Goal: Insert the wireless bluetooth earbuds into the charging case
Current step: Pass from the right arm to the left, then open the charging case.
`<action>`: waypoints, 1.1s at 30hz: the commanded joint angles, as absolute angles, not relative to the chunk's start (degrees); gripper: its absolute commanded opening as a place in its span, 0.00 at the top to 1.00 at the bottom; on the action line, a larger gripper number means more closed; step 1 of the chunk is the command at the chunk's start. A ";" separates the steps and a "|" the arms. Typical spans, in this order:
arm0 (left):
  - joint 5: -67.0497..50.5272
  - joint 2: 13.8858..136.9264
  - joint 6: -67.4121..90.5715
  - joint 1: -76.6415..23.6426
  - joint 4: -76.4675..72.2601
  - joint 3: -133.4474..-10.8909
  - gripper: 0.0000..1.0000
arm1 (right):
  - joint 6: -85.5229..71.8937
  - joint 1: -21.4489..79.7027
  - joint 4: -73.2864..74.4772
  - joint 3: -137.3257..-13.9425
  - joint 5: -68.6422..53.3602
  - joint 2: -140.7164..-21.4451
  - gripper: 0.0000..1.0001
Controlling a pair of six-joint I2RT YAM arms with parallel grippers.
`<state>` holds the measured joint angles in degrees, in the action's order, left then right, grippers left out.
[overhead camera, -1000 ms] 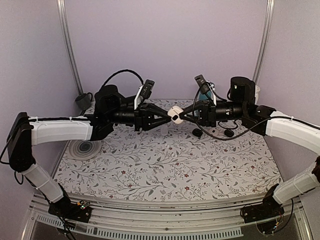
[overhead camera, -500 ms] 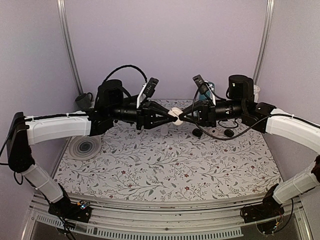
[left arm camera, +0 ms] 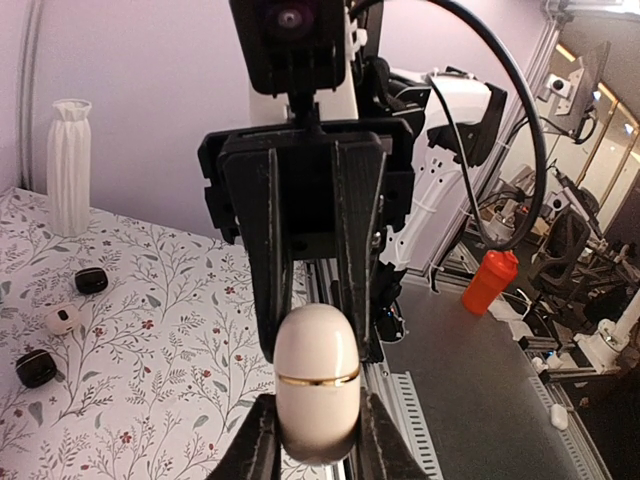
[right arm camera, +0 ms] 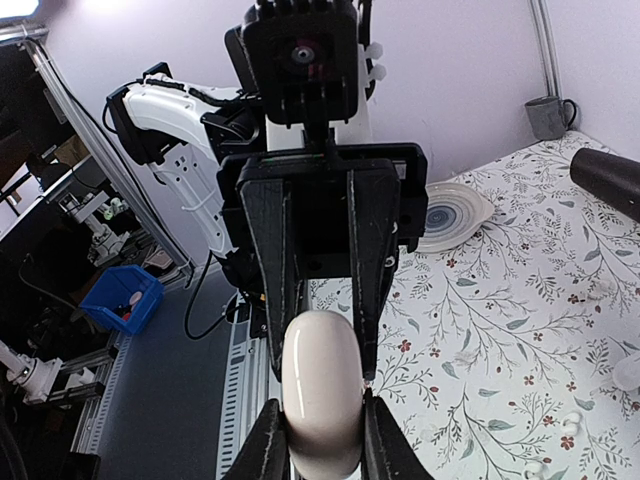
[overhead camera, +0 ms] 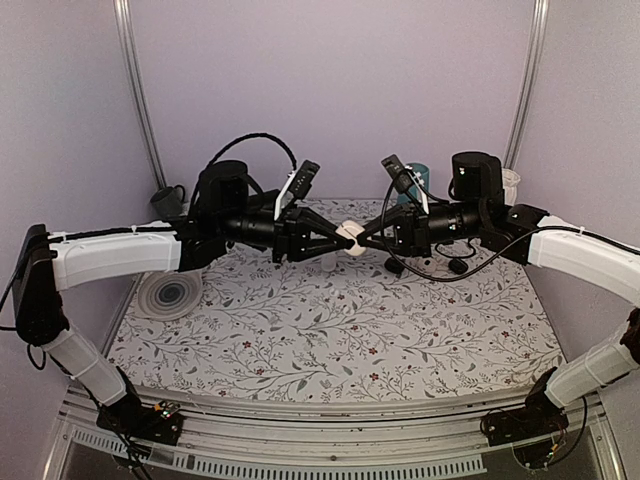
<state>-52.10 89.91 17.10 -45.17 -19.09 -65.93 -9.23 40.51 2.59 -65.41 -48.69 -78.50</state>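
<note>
Case (left arm camera: 316,385) pinched midair between left hand (left arm camera: 316,447) and right hand (right arm camera: 320,445), both outstretched level

1. Charging case (left arm camera: 316,385): smooth, glossy white plastic with a thin, shiny gold seam.
2. Table cover (overhead camera: 330,330): matt, flower-printed sheet.
3. Vase (left arm camera: 70,165): matt white, ribbed.
4. Frame post (overhead camera: 139,90): dull silver metal.

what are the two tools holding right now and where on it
Both hold the closed charging case in mid-air. The left tool pinches one rounded end and the right tool pinches the opposite end.
</note>
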 commanded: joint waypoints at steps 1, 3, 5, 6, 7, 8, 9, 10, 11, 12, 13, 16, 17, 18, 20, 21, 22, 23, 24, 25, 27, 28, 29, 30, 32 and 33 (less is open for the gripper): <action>-54.77 90.27 16.34 -47.09 -19.12 -68.11 0.81 | -8.88 40.88 1.68 -66.98 -47.28 -79.66 0.96; -54.98 90.48 16.39 -47.10 -19.16 -68.27 0.81 | -8.88 41.00 1.74 -66.98 -47.12 -79.81 0.96; -54.95 90.61 16.43 -47.12 -19.16 -68.31 0.79 | -8.88 41.11 1.76 -66.97 -47.02 -79.89 0.96; -54.93 90.66 16.50 -47.16 -19.16 -68.33 0.76 | -8.88 41.17 1.78 -66.94 -47.10 -79.99 0.96; -54.86 90.70 16.68 -47.19 -19.15 -68.37 0.73 | -8.83 41.26 1.78 -67.01 -47.04 -79.98 0.96; -54.82 90.67 16.76 -47.14 -19.15 -68.38 0.73 | -8.79 41.27 1.76 -66.96 -46.96 -79.96 0.96; -54.76 90.64 16.78 -47.12 -19.11 -68.38 0.73 | -8.79 41.23 1.86 -66.97 -46.87 -79.88 0.96; -54.82 90.55 16.76 -47.13 -19.11 -68.30 0.73 | -8.79 41.25 1.85 -66.95 -46.85 -79.89 0.96; -54.74 90.49 16.72 -47.11 -19.15 -68.23 0.74 | -8.72 41.22 1.94 -66.97 -46.78 -79.76 0.96; -54.61 90.45 16.70 -47.19 -19.12 -68.13 0.75 | -8.64 41.22 2.01 -66.95 -46.65 -79.70 0.96; -54.63 90.45 16.70 -47.18 -19.08 -68.12 0.76 | -8.56 41.22 2.19 -66.97 -46.43 -79.65 0.96; -54.89 90.44 16.62 -47.21 -18.98 -68.20 0.77 | -8.44 41.31 2.41 -66.91 -46.49 -79.87 0.96; -54.92 90.52 16.61 -47.23 -18.93 -68.25 0.77 | -8.44 41.23 2.39 -66.92 -46.50 -79.93 0.96; -55.00 90.60 16.57 -47.27 -18.82 -68.38 0.79 | -8.50 41.23 2.45 -67.05 -46.56 -80.01 0.96; -55.03 90.70 16.45 -47.30 -18.72 -68.40 0.87 | -8.65 41.31 2.41 -67.14 -46.43 -80.19 0.96; -54.91 90.66 16.36 -47.35 -18.68 -68.32 0.93 | -8.83 41.33 2.43 -67.31 -46.27 -80.27 0.95; -54.79 90.58 16.23 -47.37 -18.72 -68.25 0.98 | -8.86 41.36 2.34 -67.39 -46.11 -80.31 0.92; -54.52 90.51 16.08 -47.37 -18.72 -68.14 1.00 | -9.16 41.31 2.26 -67.49 -45.77 -80.31 0.88; -54.23 90.37 15.89 -47.39 -18.72 -67.98 1.00 | -9.41 41.32 2.22 -67.52 -45.29 -80.26 0.85; -53.57 89.87 15.67 -47.33 -19.02 -67.61 1.00 | -9.62 41.35 2.01 -67.57 -44.82 -80.28 0.80; -52.48 88.94 15.96 -47.29 -21.01 -66.26 1.00 | -10.17 41.31 1.17 -67.04 -43.95 -80.12 0.67; -51.74 88.44 16.56 -47.20 -22.49 -65.26 1.00 | -10.81 41.31 0.36 -66.53 -42.97 -79.87 0.65; -51.13 87.82 17.32 -47.05 -24.73 -64.09 1.00 | -11.40 41.32 -0.63 -66.01 -42.33 -79.48 0.63; -50.68 87.27 18.37 -46.94 -27.25 -62.43 1.00 | -12.25 41.31 -1.47 -65.56 -41.69 -79.16 0.59; -50.42 86.32 20.41 -46.75 -31.76 -60.38 1.00 | -13.31 41.31 -2.60 -64.64 -39.77 -78.81 0.53; -50.51 85.93 21.30 -46.61 -33.45 -59.68 1.00 | -13.95 41.30 -2.72 -64.36 -38.72 -78.65 0.52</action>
